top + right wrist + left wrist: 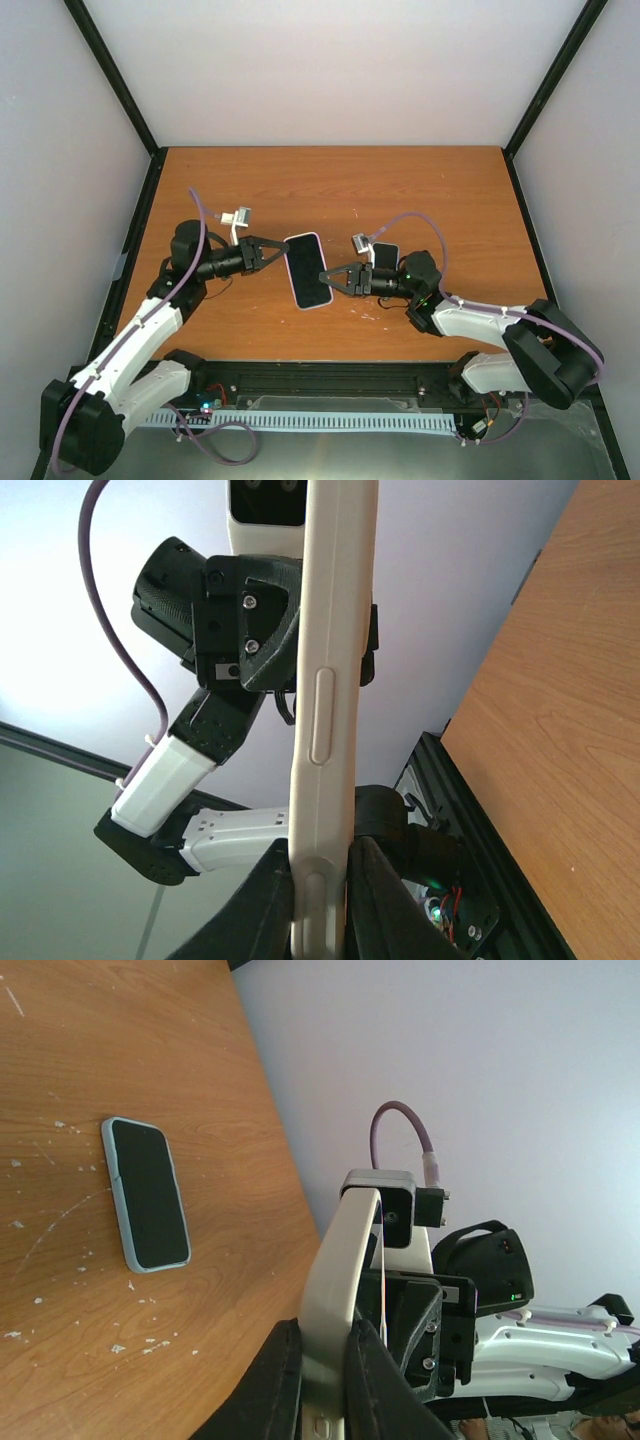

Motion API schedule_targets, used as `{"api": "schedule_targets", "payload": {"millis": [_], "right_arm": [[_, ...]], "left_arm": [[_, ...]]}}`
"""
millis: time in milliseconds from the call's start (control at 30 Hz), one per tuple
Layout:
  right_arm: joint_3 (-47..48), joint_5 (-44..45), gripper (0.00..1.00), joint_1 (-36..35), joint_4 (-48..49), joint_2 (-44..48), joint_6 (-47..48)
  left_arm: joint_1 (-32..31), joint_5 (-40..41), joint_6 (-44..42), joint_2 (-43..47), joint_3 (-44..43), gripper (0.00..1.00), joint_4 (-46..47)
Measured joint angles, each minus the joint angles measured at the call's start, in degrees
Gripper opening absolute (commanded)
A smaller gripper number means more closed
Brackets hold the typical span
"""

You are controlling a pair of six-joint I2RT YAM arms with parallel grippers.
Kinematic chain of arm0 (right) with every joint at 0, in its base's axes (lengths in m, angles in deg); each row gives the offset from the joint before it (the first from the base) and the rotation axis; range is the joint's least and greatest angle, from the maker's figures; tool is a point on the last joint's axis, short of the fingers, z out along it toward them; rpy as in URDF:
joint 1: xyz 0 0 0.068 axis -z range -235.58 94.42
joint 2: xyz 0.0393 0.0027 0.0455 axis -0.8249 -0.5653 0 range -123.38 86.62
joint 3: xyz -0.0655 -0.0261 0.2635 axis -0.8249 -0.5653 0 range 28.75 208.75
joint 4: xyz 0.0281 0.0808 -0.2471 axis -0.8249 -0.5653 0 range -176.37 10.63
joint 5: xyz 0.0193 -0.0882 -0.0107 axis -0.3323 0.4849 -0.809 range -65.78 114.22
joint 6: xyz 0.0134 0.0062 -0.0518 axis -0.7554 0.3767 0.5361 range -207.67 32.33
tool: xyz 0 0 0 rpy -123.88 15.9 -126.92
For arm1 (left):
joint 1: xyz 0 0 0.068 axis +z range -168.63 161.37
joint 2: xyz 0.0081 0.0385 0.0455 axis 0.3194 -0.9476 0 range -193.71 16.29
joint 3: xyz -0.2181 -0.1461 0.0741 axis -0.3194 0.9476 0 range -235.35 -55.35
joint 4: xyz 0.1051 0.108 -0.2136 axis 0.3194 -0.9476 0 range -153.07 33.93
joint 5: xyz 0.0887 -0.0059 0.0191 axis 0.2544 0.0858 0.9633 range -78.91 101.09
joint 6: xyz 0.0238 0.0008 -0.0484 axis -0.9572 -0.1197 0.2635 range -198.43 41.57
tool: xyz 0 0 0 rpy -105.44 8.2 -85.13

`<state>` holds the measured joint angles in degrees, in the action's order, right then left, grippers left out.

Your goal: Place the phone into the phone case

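The left gripper [322, 1370] is clenched on one long edge of the phone case [330, 630]; the right gripper [320, 880] pinches the opposite long edge, closed against both faces. Between them the case hangs in the air over the middle of the desk [330, 190], nearer its near edge. The phone [307, 270] shows as a dark screen framed all round by the pale rim, so it looks seated. The wrist views give only the case's side, so I cannot confirm every corner. This appears to be the final seating step; next, one claw should let go while the other lowers the case flat. A second cased phone [148, 1192] lies on the desk right of centre.
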<state>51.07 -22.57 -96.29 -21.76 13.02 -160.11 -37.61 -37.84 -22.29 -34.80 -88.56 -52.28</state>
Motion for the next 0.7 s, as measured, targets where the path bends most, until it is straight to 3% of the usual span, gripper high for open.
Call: {"api": "schedule_targets", "payload": {"millis": [67, 167, 300, 700], "right_arm": [[0.0, 0.3, 0.07, 0.0, 0.0, -0.4, -0.1], [-0.2, 0.9, 0.05, -0.1, 0.0, -0.7, -0.9], [-0.3, 4.4, 0.04, -0.2, 1.6, -1.2, -3.5], [-0.3, 13.9, 0.03, -0.2, 19.8, -14.2, -15.1]], "left_arm": [[0.0, 0.0, -0.2, -0.8, -0.3, 0.09, -0.4], [0.2, 0.0, -0.3, -1.3, -0.3, 0.34, -0.9], [0.0, -0.7, -0.3, -2.0, -0.3, 0.51, -0.8], [-0.1, -5.1, 7.6, -2.3, 10.3, 0.68, 11.7]]}}
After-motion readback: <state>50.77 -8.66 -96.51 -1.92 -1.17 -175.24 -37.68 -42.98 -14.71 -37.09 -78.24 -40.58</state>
